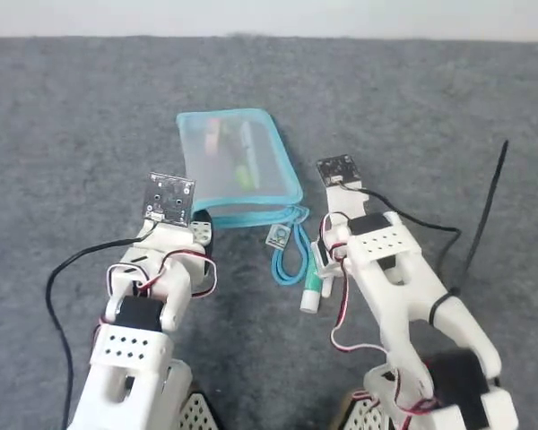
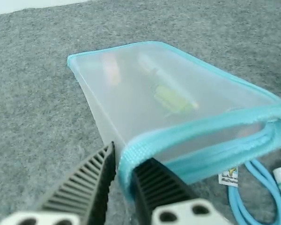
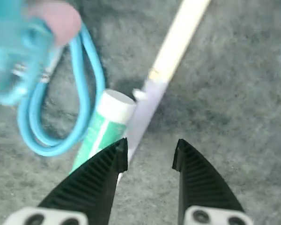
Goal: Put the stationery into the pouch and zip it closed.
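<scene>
The translucent pouch [image 1: 238, 161] with turquoise trim lies mid-table, holding an orange item and a green item [image 2: 173, 99]. My left gripper [image 2: 124, 176] is shut on the near corner of the pouch's [image 2: 168, 108] zipper edge, and its mouth gapes slightly. A green-and-white tube [image 1: 313, 288] lies beside the pouch's blue cord loop [image 1: 287, 260]. My right gripper [image 3: 150, 147] hangs open just above a lilac-and-cream pen [image 3: 147, 105], which lies against the tube [image 3: 100, 129], close to one finger [image 3: 105, 171]. The cord loop [image 3: 84, 103] curls beside them.
Grey carpet-like cloth [image 1: 81, 134] covers the table. A small paper tag [image 1: 278, 236] hangs at the pouch's zipper end. Black cables trail from both arms, one standing up at the right [image 1: 484, 215].
</scene>
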You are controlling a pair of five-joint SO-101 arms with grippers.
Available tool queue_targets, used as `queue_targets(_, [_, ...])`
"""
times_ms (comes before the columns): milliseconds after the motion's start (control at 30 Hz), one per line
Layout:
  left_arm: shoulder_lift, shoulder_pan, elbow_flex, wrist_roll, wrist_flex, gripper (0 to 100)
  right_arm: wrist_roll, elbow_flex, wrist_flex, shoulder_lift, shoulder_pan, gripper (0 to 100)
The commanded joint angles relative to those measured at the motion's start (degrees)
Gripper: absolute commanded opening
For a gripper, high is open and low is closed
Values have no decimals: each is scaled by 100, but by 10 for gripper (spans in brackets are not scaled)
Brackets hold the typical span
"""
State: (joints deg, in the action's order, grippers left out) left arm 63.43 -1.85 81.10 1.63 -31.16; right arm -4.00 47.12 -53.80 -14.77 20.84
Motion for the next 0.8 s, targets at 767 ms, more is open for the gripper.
queue_targets(767, [-9,-18,-40,-18,211,11,-44,-114,479,892,66,175])
